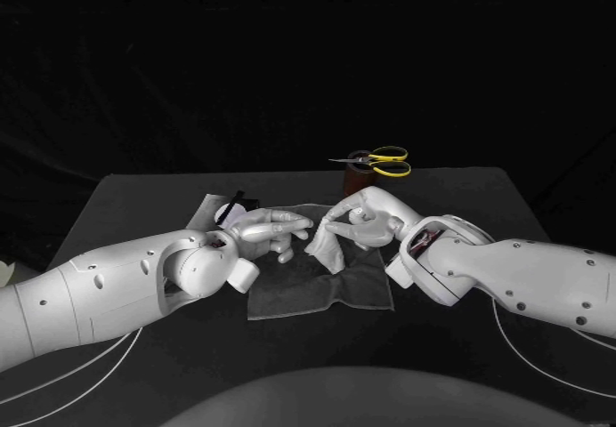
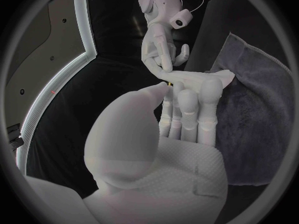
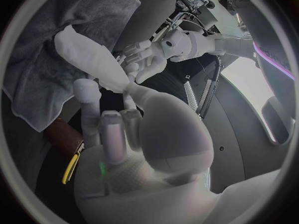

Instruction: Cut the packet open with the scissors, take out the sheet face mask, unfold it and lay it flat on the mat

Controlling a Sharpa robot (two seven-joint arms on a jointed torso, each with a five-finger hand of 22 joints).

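Note:
The folded white sheet face mask [image 1: 330,250] hangs between my two hands above the grey mat [image 1: 294,294]. My right hand [image 1: 365,216] pinches its upper end. My left hand [image 1: 270,233] reaches in from the other side, and its fingertips are near the mask's edge. In the left wrist view the mask [image 2: 207,77] lies near my left hand's fingertips [image 2: 187,95], with the right hand [image 2: 161,46] gripping it from beyond. The right wrist view shows the mask [image 3: 89,56] over the mat [image 3: 50,30], approached by the left hand [image 3: 147,59]. The scissors [image 1: 380,160] stand in a brown holder [image 1: 353,181].
The cut packet [image 1: 220,212] lies at the mat's far left corner, behind my left hand. The scissors' yellow handle [image 3: 71,167] and the brown holder [image 3: 62,140] stand close behind my right hand [image 3: 118,129]. Bare black table [image 1: 141,200] surrounds the mat.

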